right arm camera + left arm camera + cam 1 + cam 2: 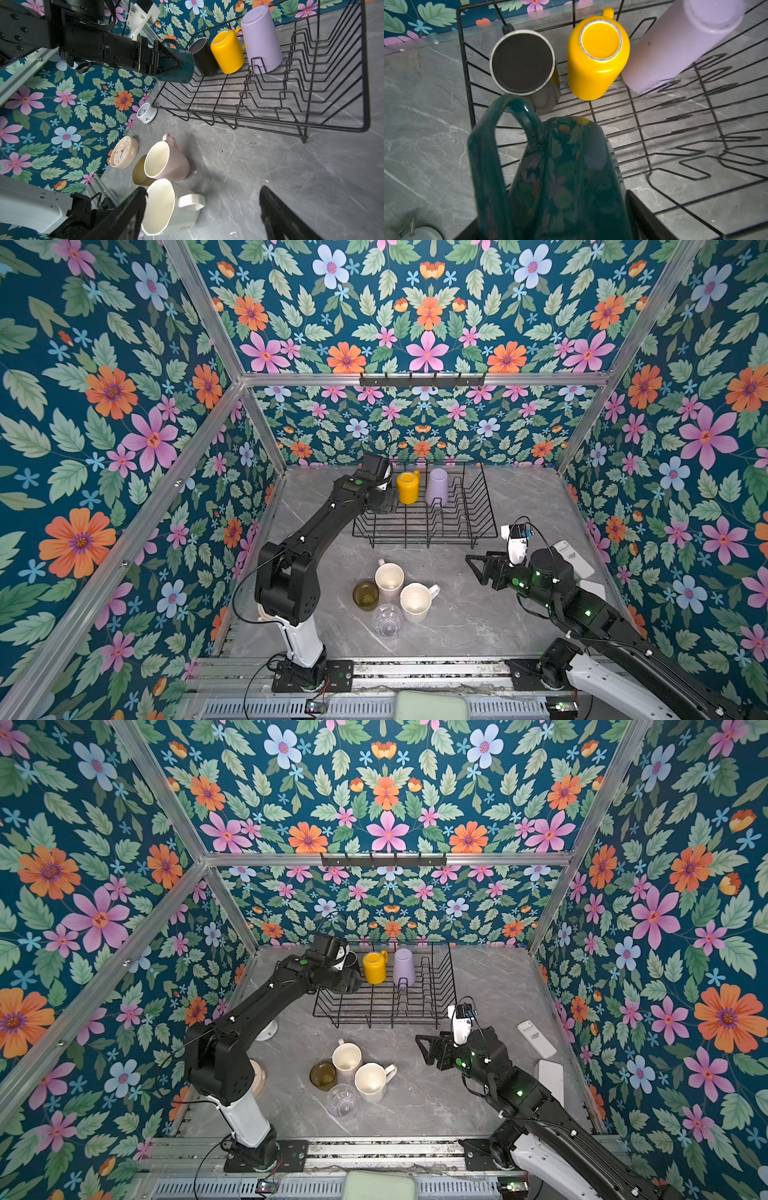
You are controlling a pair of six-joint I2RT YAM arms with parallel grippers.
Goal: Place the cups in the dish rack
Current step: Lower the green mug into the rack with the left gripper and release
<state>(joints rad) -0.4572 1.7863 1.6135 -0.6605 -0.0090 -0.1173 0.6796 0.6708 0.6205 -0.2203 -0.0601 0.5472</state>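
The black wire dish rack (432,526) (382,1006) (311,124) stands at the back of the table. Upside down along its far side are a black mug (522,62) (204,56), a yellow mug (408,487) (598,62) and a lilac tumbler (437,487) (675,47). My left gripper (166,60) is shut on a dark green mug (564,176) (182,68), held over the rack's left end beside the black mug. On the table in front stand a pale pink mug (389,577) (166,160), a white mug (417,602) (166,207), an amber glass (365,595) and a clear glass (387,619). My right gripper (476,566) (203,189) hangs open to the right of them.
A white clock (146,113) and a peach clock (123,152) lie by the left wall, near the left arm's base. A white remote (575,558) and a white slab (550,1079) lie along the right wall. A hook rail (422,380) crosses the back wall.
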